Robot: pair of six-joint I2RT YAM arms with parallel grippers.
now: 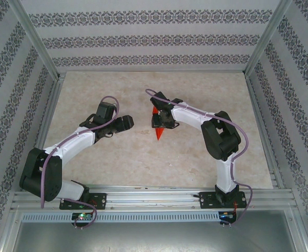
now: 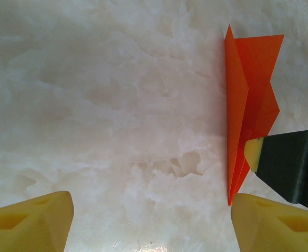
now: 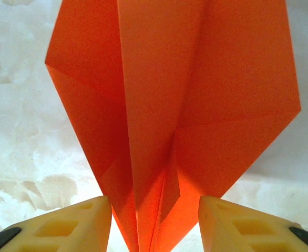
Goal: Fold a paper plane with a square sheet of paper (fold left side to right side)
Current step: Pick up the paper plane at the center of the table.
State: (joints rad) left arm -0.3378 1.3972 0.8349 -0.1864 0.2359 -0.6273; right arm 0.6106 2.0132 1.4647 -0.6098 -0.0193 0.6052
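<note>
- Paper plane (image 3: 170, 105), bright orange creased paper dart, pointed end between the yellow fingers of the right pincer (image 3: 153, 206); jaws half apart, firm hold impossible to tell.
- Long axis straight ahead of that pincer, wings fanning away.
- Nearby, left pincer (image 2: 151, 202) wide open, empty, over pale marbled bench (image 2: 117, 105).

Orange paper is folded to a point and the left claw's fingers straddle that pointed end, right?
No: it is the right claw that straddles the pointed end of the folded orange paper; the right wrist view shows it.
</note>
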